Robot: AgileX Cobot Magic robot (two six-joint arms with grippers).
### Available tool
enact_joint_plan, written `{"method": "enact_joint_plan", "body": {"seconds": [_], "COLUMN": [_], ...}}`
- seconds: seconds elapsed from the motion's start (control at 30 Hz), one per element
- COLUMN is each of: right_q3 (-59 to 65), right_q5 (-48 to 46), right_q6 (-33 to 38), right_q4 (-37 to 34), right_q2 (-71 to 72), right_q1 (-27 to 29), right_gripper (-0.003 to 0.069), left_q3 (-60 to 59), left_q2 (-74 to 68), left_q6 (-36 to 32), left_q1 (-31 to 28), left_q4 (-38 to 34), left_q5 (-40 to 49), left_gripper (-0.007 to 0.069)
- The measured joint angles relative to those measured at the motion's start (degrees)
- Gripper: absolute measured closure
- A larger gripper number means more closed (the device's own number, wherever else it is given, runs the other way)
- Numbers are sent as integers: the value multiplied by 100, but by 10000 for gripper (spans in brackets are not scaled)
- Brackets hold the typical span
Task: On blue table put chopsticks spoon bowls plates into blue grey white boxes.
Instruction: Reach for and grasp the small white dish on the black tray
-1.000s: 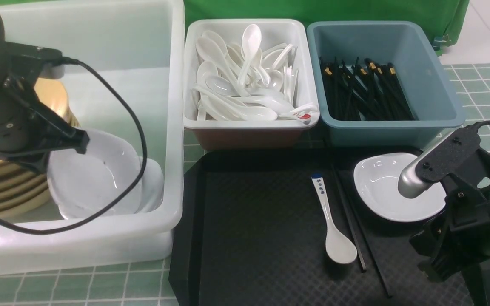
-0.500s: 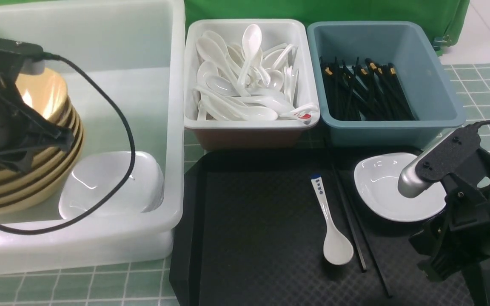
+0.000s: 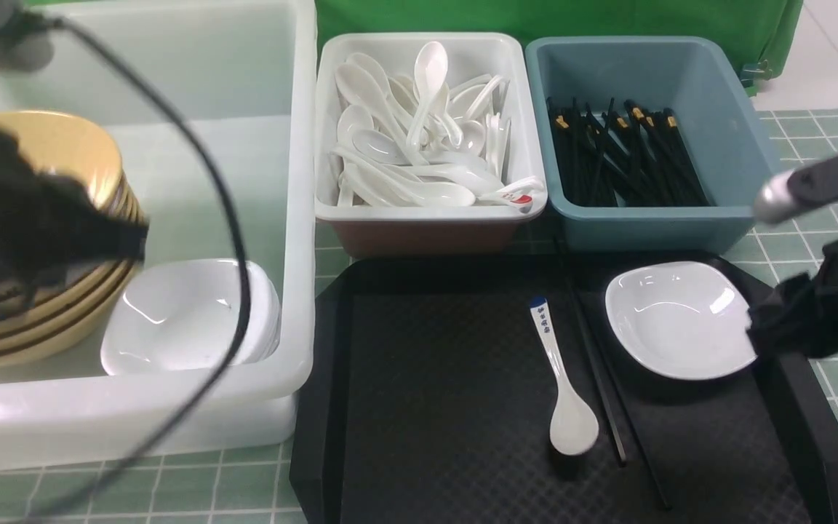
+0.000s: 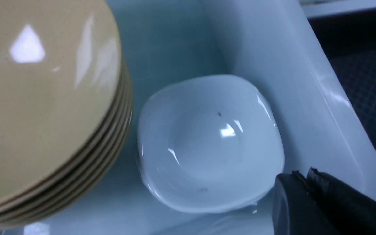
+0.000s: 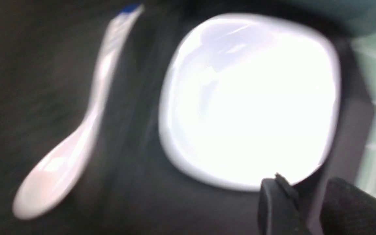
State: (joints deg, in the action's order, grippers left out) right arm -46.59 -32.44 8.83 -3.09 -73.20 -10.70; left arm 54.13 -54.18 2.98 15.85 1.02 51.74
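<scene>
Moved: my left pincer [image 4: 300, 174] has dropped its plate onto the stacked plates [image 3: 186, 320] in the big tub [image 3: 295, 218] and drawn back; my right pincer [image 3: 757, 331] has swung out to the right side of the black tray [image 3: 448, 378].
Left pincer: closed, empty, over the tub beside the bowls [image 3: 62, 153].
Right pincer: jaws apart, holding nothing, tips at the right rim of the last plate [image 3: 681, 320].
Last plate: on the tray, toward its far right corner.
Spoon [image 3: 561, 371], chopsticks [image 3: 597, 378]: side by side on the tray, just left of that plate.
Step, as I read it: taking up the tray plate for the tub.
Next move: I must slip 1 jaw under the rim, close, then lift clear of the chopsticks.
</scene>
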Motion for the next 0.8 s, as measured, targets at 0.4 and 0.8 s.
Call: {"method": "enact_joint_plan", "body": {"seconds": [0.4, 0.8], "right_q3": [-1334, -1489], "right_q5": [-319, 39], "right_q6": [0, 187], "right_q4": [12, -327], "right_q2": [-2046, -2992], "right_q1": [438, 428], "right_gripper": [216, 256], "left_q3": [-2478, -3208], "left_q2": [2325, 3326], "left_q6": [-113, -113], "left_q1": [6, 6], "left_q4": [879, 1029], "left_q5": [-293, -1789], "left_gripper": [620, 620]}}
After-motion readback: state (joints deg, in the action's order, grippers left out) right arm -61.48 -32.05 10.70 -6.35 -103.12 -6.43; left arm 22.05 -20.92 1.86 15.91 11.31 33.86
